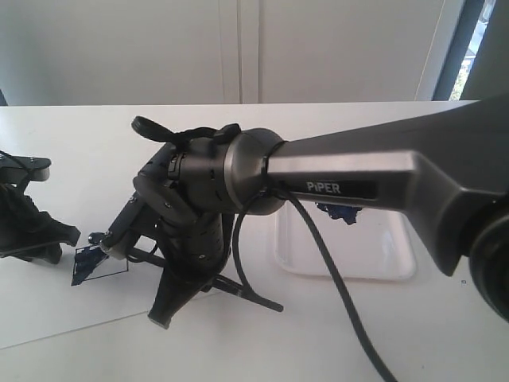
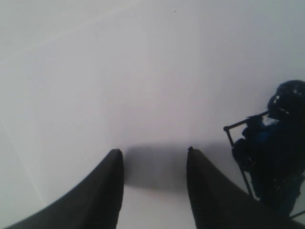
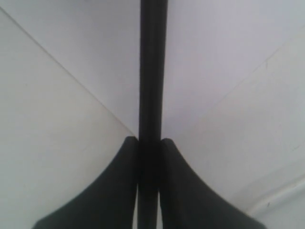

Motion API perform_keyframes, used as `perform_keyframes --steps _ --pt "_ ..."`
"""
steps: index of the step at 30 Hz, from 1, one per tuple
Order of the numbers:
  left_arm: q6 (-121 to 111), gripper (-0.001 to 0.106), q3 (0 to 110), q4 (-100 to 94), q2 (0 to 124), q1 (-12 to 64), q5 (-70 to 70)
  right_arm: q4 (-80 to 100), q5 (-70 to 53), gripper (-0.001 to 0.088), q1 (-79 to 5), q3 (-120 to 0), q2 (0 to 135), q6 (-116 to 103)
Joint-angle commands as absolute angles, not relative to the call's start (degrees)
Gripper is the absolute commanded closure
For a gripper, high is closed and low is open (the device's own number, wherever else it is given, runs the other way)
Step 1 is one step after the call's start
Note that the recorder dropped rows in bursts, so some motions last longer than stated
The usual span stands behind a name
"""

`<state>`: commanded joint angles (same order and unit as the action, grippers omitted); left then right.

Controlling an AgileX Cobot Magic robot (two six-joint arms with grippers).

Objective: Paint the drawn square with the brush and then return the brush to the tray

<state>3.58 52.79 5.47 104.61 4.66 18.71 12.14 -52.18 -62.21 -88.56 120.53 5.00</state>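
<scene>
White table [image 1: 79,135], right arm [image 1: 358,171] partly hiding tray [image 1: 374,267], right jaws clamped on brush [image 3: 152,71], left jaws apart near square [image 1: 89,263].

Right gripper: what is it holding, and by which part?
The brush, clamped on its black handle between the jaws of the right gripper.

We read this as a robotics lab or test room. A plain white table [image 1: 453,342] fills the exterior view. Behind it stands a flat white panelled wall [image 1: 334,48] with thin vertical seams, and a dark-framed window [image 1: 479,36] lets in daylight at the far right corner. Two dark robot arms reach over the table: the left arm [image 1: 28,223] at the edge, and the right arm [image 1: 382,163], whose grey link bears the word PIPER and trails a loose black cable [image 1: 343,296]. A white paper sheet [image 1: 48,314] and a shallow white tray [image 1: 350,261] smeared with dark paint lie on the tabletop.
</scene>
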Motion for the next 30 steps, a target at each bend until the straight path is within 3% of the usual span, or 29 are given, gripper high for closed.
perform_keyframes --steps 30 --pt "3.58 0.057 52.79 5.47 104.61 4.66 18.82 16.59 -53.95 0.0868 -63.99 -89.23 121.05 3.12"
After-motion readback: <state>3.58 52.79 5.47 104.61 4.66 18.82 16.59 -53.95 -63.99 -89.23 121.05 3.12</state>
